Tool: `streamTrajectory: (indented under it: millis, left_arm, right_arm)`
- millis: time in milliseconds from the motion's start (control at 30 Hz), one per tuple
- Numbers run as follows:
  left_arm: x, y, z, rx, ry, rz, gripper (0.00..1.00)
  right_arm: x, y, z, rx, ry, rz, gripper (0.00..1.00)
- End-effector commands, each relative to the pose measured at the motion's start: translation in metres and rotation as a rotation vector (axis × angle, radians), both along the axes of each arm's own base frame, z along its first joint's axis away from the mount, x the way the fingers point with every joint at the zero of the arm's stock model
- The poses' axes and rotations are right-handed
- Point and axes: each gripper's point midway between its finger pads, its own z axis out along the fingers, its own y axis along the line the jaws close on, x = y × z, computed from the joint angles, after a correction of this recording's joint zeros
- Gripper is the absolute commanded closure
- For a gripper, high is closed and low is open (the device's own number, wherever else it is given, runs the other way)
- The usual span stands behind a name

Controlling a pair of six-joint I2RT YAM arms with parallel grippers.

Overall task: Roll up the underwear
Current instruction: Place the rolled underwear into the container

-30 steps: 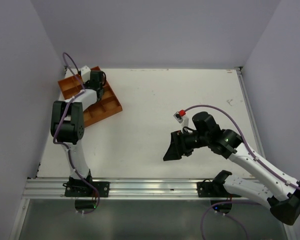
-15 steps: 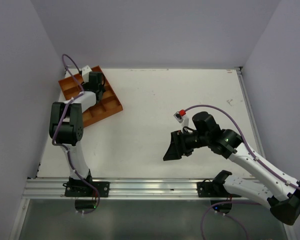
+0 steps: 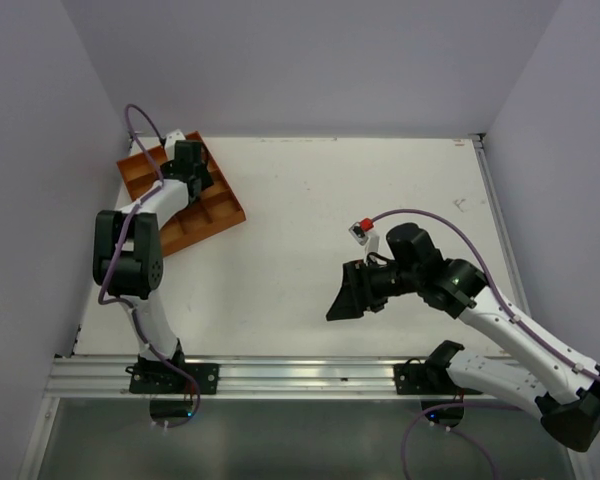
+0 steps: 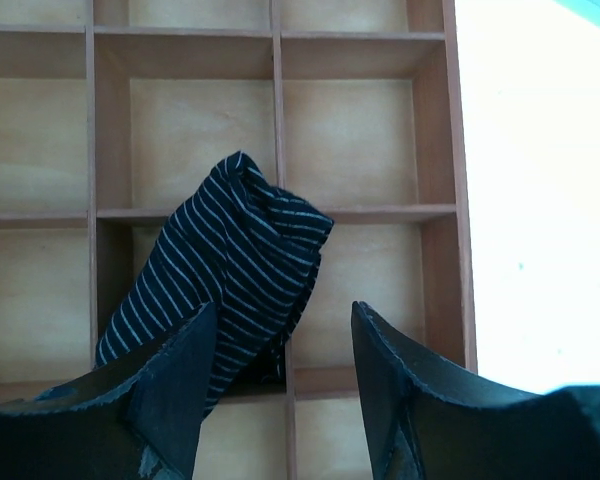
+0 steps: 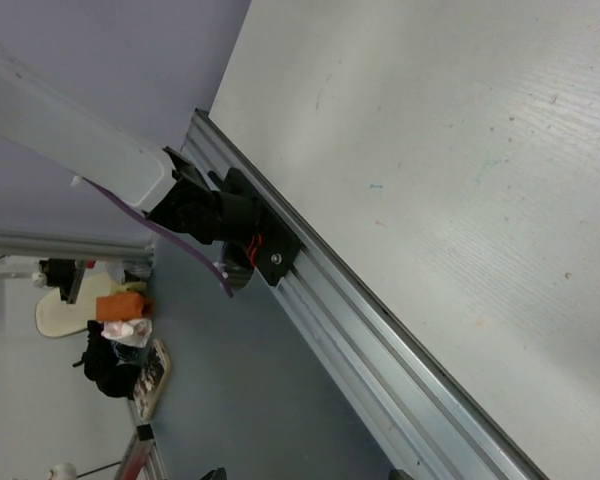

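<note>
White table (image 3: 310, 210), grey walls on three sides. Orange tray (image 3: 212, 210) sits at far left, split into compartments. Left gripper (image 4: 280, 370) hangs over tray, fingers (image 4: 175, 385) spread, holding nothing. Underwear (image 4: 225, 275), black with thin pale stripes, lies bunched in tray, draped across a divider between two compartments, just ahead of the fingertips. Right gripper (image 3: 345, 295) sits near the front rail (image 3: 310, 372), well apart from tray; fingers partly spread.

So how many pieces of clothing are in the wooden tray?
1: a black striped garment draped across a tray divider, ahead of the open left claw. More may be hidden.
</note>
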Motion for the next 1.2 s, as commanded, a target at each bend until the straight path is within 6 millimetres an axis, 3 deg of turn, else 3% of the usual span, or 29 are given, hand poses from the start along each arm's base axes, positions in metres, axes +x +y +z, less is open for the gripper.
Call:
streamTrajectory:
  millis: [0, 367, 433, 533, 567, 700, 967, 1067, 1167]
  left_arm:
    - [-0.012, -0.003, 0.018, 0.007, 0.034, -0.039, 0.39]
    - [-0.018, -0.002, 0.041, 0.039, 0.062, -0.086, 0.41]
    - [-0.019, -0.002, 0.050, 0.049, 0.057, -0.100, 0.47]
    - [-0.021, -0.003, 0.058, 0.055, 0.043, -0.120, 0.70]
    - [-0.021, -0.002, 0.057, 0.048, 0.041, -0.124, 0.84]
    - [-0.019, 0.006, 0.050, 0.017, 0.050, -0.123, 1.00]
    - [-0.014, 0.022, 0.031, 0.016, 0.079, -0.098, 1.00]
    - [-0.011, 0.021, 0.016, 0.013, 0.088, -0.107, 1.00]
    - [-0.013, 0.017, -0.013, -0.007, 0.144, -0.121, 1.00]
  right_arm:
    - [0.000, 0.004, 0.028, 0.073, -0.048, 0.001, 0.35]
    - [0.003, 0.005, 0.034, 0.090, -0.063, -0.024, 0.35]
    - [0.004, 0.005, 0.034, 0.091, -0.064, -0.029, 0.35]
    - [0.006, 0.006, 0.034, 0.097, -0.061, -0.038, 0.35]
    - [0.007, 0.007, 0.035, 0.103, -0.059, -0.040, 0.35]
    - [0.007, 0.008, 0.034, 0.101, -0.054, -0.042, 0.36]
    - [0.009, 0.008, 0.034, 0.082, -0.055, -0.047, 0.36]
    - [0.010, 0.007, 0.030, 0.073, -0.046, -0.054, 0.36]
    - [0.010, 0.007, 0.027, 0.072, -0.035, -0.063, 0.36]
